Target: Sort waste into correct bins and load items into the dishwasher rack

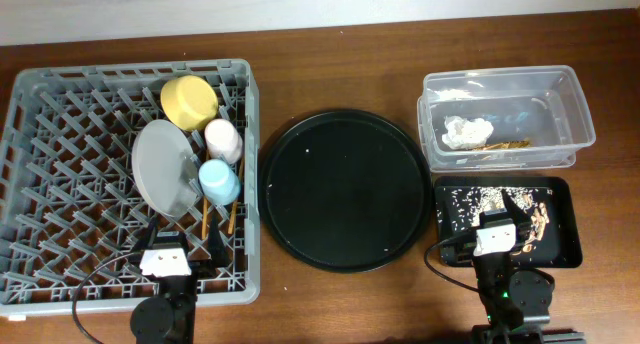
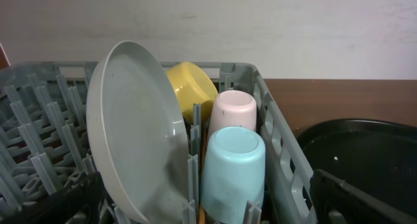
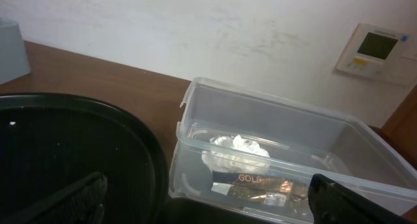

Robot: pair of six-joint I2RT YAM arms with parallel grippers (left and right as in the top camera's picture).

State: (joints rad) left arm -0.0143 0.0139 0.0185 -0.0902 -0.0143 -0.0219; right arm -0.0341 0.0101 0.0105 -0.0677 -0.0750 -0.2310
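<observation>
Looking first at the waste, we find the crumpled white tissue (image 1: pixel 466 131) and the thin brown-gold wrapper (image 1: pixel 505 145) lying close together on the floor of the clear plastic rectangular tub (image 1: pixel 575 104). The beige-brown crumbs (image 1: pixel 480 197) are scattered in the shallow black rectangular tray (image 1: pixel 565 224) just in front of the tub.

The pale grey-white round plate (image 1: pixel 165 167) stands on edge among the pegs of the large grey plastic dishwasher rack (image 1: pixel 60 134), with the yellow bowl (image 1: pixel 189 101) behind it. The small pink cup (image 1: pixel 223 139) and the small blue cup (image 1: pixel 219 181) sit beside the plate, near the rack's right wall. Two thin wooden chopsticks (image 1: pixel 204 220) poke out just in front of the blue cup.

A large round black tray (image 1: pixel 345 189) lies between the rack and the bins on the brown wooden table (image 1: pixel 340 64).

The left gripper (image 1: pixel 183 240) hangs over the rack's near right part with its jaws spread wide and nothing in them. The right gripper (image 1: pixel 500 219) hangs over the shallow black tray, equally wide and empty.
</observation>
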